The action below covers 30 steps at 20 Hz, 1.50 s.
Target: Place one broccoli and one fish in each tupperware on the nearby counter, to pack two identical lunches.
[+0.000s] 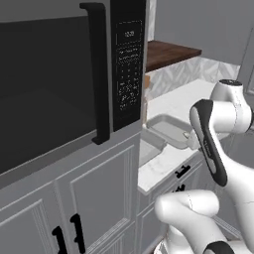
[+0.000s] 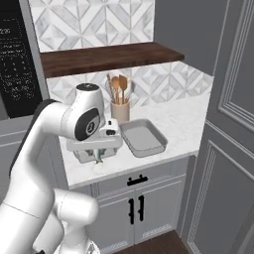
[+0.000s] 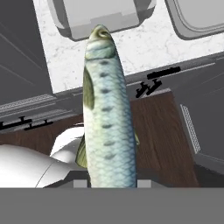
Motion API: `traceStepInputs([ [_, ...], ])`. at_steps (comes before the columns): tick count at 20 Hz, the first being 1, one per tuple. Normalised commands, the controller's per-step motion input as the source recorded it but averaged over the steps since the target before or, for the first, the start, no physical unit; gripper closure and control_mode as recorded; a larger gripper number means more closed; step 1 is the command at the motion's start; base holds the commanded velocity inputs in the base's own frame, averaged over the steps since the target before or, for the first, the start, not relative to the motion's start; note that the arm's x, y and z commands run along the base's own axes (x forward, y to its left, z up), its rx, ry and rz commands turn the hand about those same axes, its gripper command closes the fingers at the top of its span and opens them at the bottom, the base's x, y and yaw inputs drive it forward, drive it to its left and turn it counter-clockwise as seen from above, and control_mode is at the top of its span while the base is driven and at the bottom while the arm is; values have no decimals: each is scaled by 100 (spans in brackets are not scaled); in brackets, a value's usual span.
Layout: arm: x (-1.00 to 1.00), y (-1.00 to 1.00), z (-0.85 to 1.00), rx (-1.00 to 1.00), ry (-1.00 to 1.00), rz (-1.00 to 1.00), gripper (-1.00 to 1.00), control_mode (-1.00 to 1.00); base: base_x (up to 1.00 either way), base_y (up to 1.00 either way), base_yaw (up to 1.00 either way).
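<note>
Clearly, at the far left the microwave (image 1: 59,84) has a dark keypad with pale markings, but they are too small to read, and no brand can be made out. Further right, the gripper (image 2: 99,155) is closed on a silvery-blue fish (image 3: 107,113), which hangs above the front edge of the white counter (image 2: 183,124). One tupperware (image 3: 100,15) sits just beyond the head of the fish, and the second tupperware (image 2: 143,137) lies to its right. Behind this one a beige holder (image 2: 120,110) with wooden utensils stands at the wall.
</note>
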Motion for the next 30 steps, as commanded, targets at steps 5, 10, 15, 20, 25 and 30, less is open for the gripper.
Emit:
traceStepInputs([
  [5,0,0,0,0,0,0,100,100,40,0,15],
  [10,69,0,-7,1,0,36,100,-100,8,0,4],
  [15,100,0,-25,1,1,65,100,-100,0,0,0],
  [20,100,15,-24,0,-5,47,100,-100,0,0,0],
  [25,70,2,-4,13,-22,17,100,-100,0,0,0],
  [30,47,23,-2,2,-6,0,100,-100,0,0,0],
])
